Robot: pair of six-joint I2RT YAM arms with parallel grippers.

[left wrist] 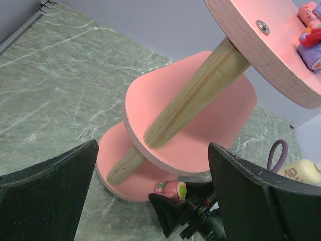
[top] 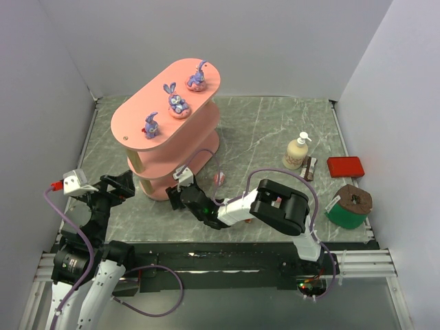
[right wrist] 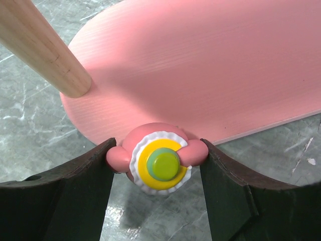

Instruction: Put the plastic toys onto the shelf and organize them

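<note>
We see the right gripper (right wrist: 158, 168) closed about halfway on a pink toy (right wrist: 159, 161), a rounded piece with a white frill, a yellow ring and a green knob at its centre. Both dark fingers (right wrist: 65, 201) press against the toy's sides. The toy is at the near rim of the lowest board of the shelf (right wrist: 210, 65), close to a pale wooden post (right wrist: 45, 50). We cannot tell whether it rests on the board or only touches its edge.

The left gripper (top: 122, 184) is spread to its full width and holds nothing. It is above the table (top: 275, 124), just beside the shelf's left end. Its wrist view looks between its own fingers at the shelf's boards and a post.

On the top board stand three purple bunnies (top: 177, 102), spaced along its length. Another small pink toy (top: 218, 179) lies on the table near the shelf's base.
</note>
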